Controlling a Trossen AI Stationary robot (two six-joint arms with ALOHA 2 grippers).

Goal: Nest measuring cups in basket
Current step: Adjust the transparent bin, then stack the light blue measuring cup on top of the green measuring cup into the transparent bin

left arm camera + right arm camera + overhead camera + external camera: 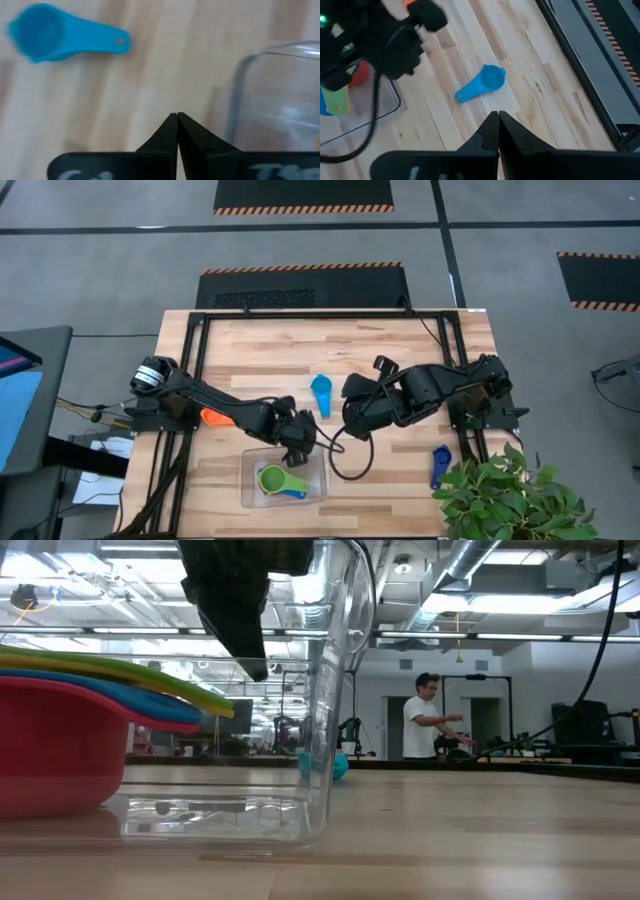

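The clear basket (250, 480) stands at the table's near middle and holds nested measuring cups, a green one (272, 477) on top; the low view shows a red cup (55, 740) lowest in the stack. A light blue cup (321, 392) lies on the wood beyond the basket. An orange cup (213, 417) shows from under my left arm, and a dark blue cup (440, 465) lies near the right edge. My left gripper (303, 442) hangs shut over the basket's far right corner (250, 70). My right gripper (498, 116) is shut, high above the table, right of the light blue cup (482, 84).
A potted plant (510, 495) stands at the table's near right corner. A black cable (345, 465) loops over the wood right of the basket. In the room beyond the table a person (425, 720) stands at a bench.
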